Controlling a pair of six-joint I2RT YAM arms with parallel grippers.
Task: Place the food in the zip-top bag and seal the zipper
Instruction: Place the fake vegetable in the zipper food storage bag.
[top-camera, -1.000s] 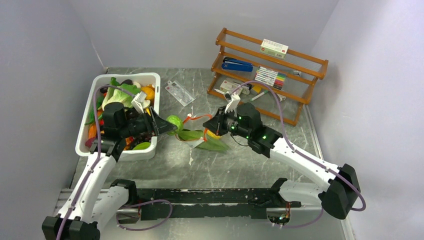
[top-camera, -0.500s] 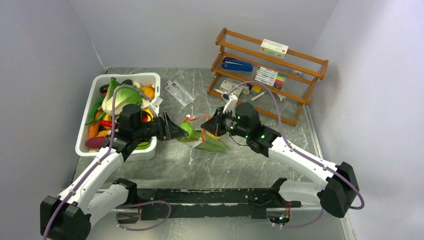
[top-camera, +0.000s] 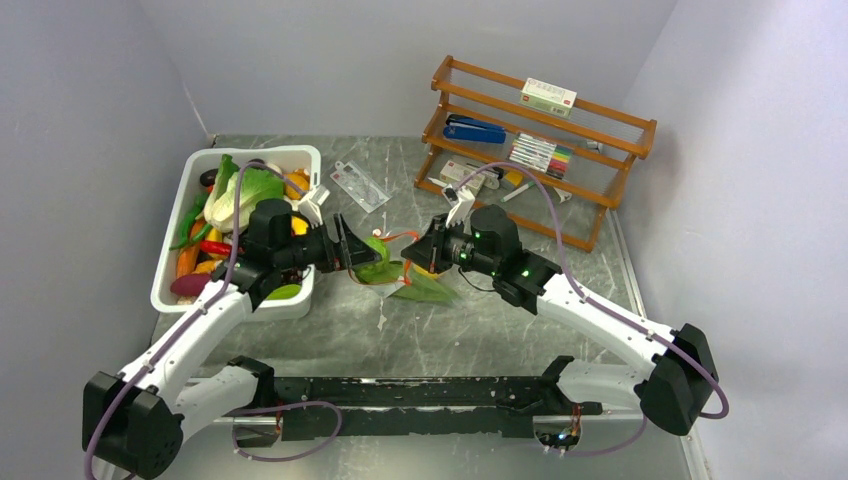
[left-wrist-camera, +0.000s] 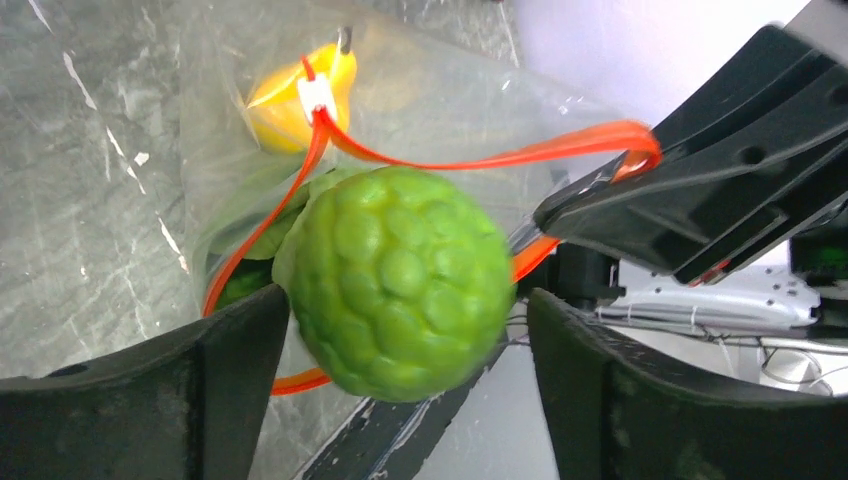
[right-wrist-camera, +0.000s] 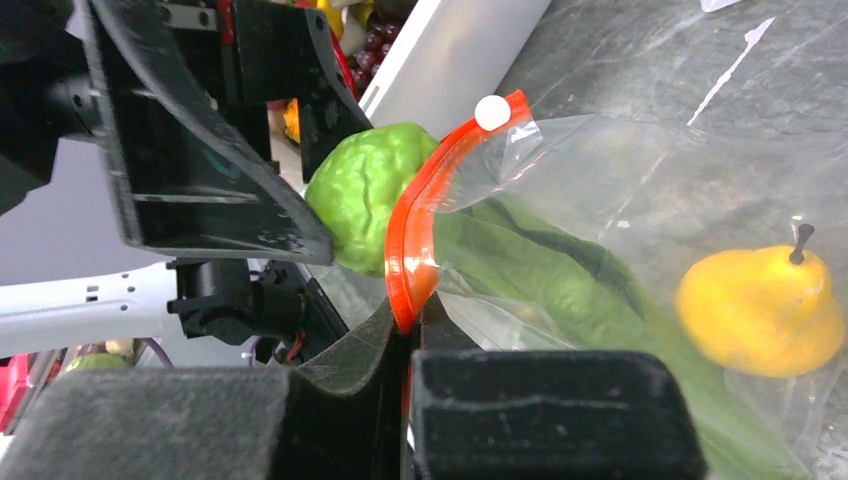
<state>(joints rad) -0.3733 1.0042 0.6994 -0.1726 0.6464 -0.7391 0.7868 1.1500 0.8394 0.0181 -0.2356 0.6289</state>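
Note:
The clear zip-top bag (top-camera: 430, 290) lies mid-table with its mouth held up toward the left. Inside it are a yellow-orange fruit (right-wrist-camera: 760, 310) and a long green leaf (right-wrist-camera: 560, 280). My right gripper (right-wrist-camera: 408, 330) is shut on the red-orange zipper (right-wrist-camera: 410, 230) at the mouth edge. My left gripper (left-wrist-camera: 408, 300) is at the bag mouth with its jaws wide apart. The bumpy light-green fruit (left-wrist-camera: 400, 280) sits between them, just inside the zipper loop, with a gap to the right finger. From above the left gripper (top-camera: 352, 252) faces the right gripper (top-camera: 432, 250).
A white bin (top-camera: 165, 285) with several toy produce pieces stands at the left. A smaller clear packet (top-camera: 358, 185) lies behind the bag. A wooden rack (top-camera: 540, 150) with stationery stands at the back right. Walls close in on left, back and right.
My left gripper carried the light-green fruit slightly rightward and down at the bag mouth, and its jaws have opened round it. The right gripper has kept its hold on the zipper.

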